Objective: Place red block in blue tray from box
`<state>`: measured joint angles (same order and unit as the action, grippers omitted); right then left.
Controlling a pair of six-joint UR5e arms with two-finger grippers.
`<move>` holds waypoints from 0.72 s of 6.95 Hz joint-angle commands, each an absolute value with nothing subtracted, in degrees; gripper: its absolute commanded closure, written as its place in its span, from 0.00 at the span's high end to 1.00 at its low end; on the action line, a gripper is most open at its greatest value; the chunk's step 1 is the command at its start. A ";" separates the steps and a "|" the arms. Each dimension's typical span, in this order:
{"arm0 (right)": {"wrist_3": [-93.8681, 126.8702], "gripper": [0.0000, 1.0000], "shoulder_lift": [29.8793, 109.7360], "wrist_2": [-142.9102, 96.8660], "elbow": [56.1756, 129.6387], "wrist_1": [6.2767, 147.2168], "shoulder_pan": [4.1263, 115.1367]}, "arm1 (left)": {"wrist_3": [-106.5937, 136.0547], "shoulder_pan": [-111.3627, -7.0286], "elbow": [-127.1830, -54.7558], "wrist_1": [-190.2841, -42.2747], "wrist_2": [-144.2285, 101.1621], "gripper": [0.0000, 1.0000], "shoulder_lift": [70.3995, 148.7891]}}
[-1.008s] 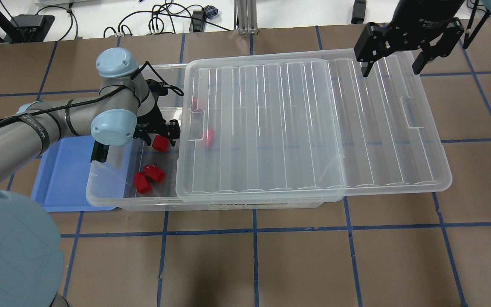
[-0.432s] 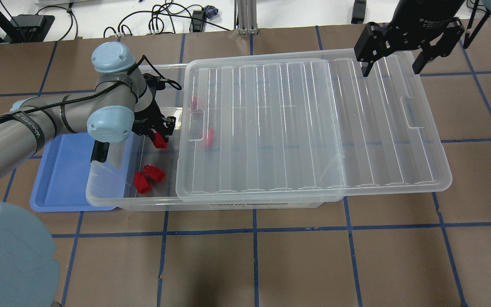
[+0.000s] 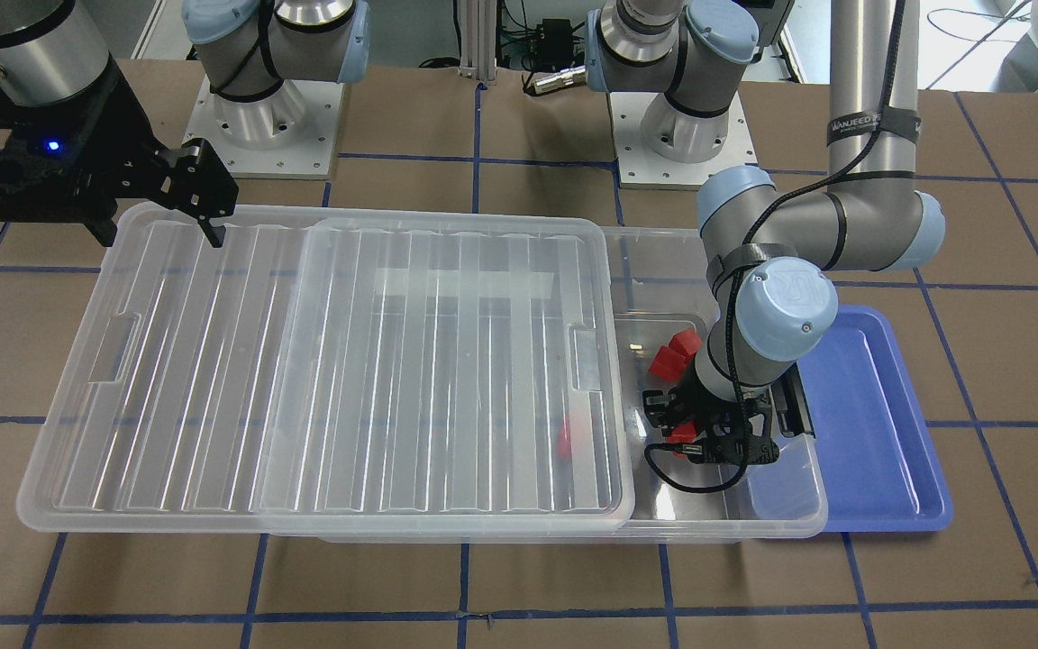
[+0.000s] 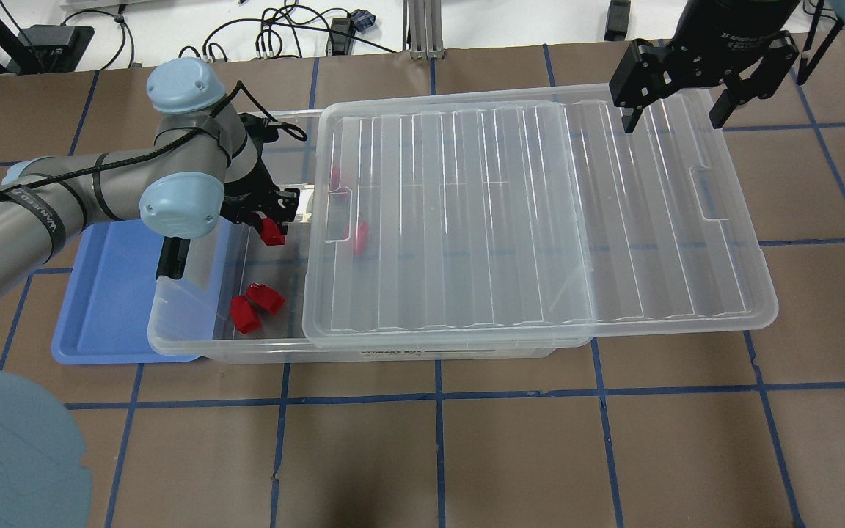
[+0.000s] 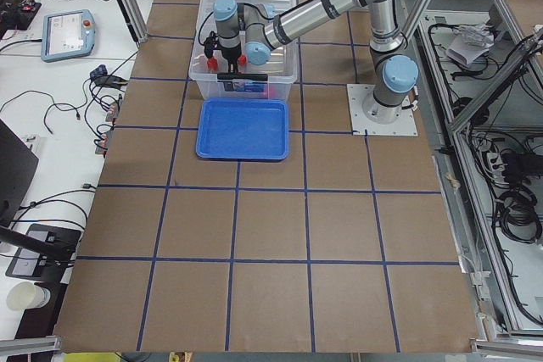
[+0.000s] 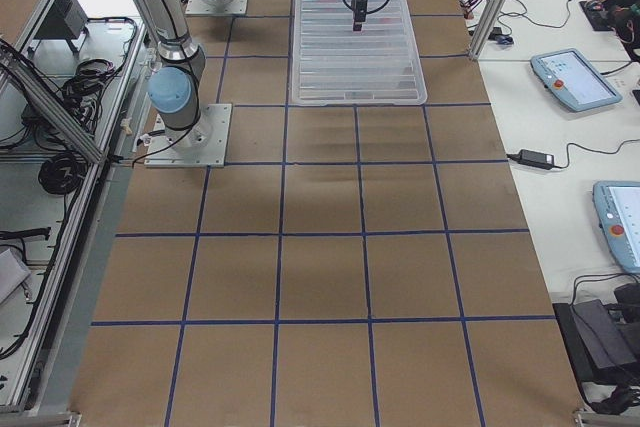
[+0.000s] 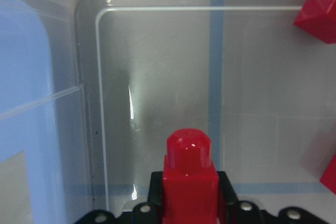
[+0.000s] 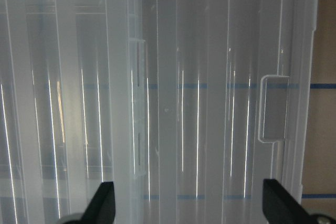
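Note:
My left gripper (image 4: 273, 229) is shut on a red block (image 4: 271, 232) and holds it inside the open left end of the clear box (image 4: 188, 345). The left wrist view shows the red block (image 7: 189, 179) nub-forward between the fingers, above the box floor (image 7: 157, 77). The front view shows the left gripper (image 3: 677, 431) low inside the box. The blue tray (image 4: 103, 293) lies on the table against the box's left end, partly under its rim, and also shows in the front view (image 3: 870, 424). My right gripper (image 4: 675, 110) is open and empty above the lid's far right corner.
The ribbed clear lid (image 4: 540, 220) is slid right and overhangs the box. Two paired red blocks (image 4: 255, 306) lie near the box's front wall. More red blocks (image 4: 359, 236) show through the lid. The box wall (image 4: 235, 242) stands between the gripper and the tray.
My left arm has risen a little, and its gripper has closed on the red block. My right arm has not moved.

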<state>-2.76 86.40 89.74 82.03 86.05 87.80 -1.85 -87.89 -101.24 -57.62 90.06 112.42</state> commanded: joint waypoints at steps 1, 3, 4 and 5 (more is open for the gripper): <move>-2.81 1.00 86.40 89.74 82.09 85.96 87.80 | -1.67 -87.89 -96.80 -64.72 90.00 0.28 110.05; -2.90 1.00 86.40 89.65 82.09 86.04 87.80 | -2.45 -87.80 -88.55 -78.07 90.26 0.27 107.77; -3.16 1.00 86.40 89.65 82.09 86.04 87.80 | -2.55 -85.98 -85.03 -83.79 89.74 0.26 106.71; -3.25 1.00 86.40 89.74 82.09 85.78 87.54 | -3.33 -83.61 -83.25 -86.28 89.65 0.26 105.66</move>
